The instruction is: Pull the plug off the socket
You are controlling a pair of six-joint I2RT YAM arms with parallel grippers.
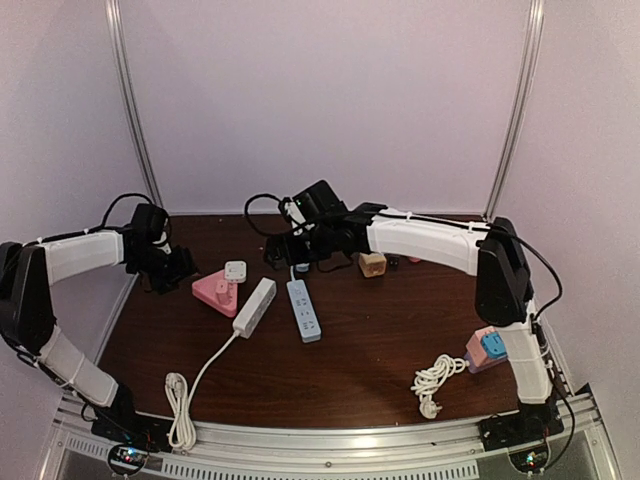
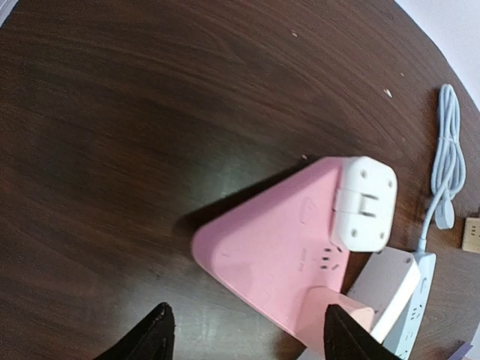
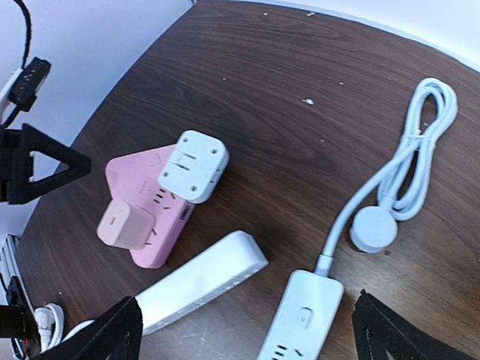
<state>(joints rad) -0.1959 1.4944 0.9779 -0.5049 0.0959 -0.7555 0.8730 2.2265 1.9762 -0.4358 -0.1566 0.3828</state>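
We are hovering left gripper (image 2: 247, 341) over pink socket (image 2: 262, 255), jaws apart, gripping nothing; white plug (image 2: 364, 202) lying prongs-up on socket corner; pink plug (image 3: 124, 223) sitting plugged in; right gripper (image 3: 244, 326) gaping, empty.

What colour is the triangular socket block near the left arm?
Pink. The triangular socket block shows best in the left wrist view.
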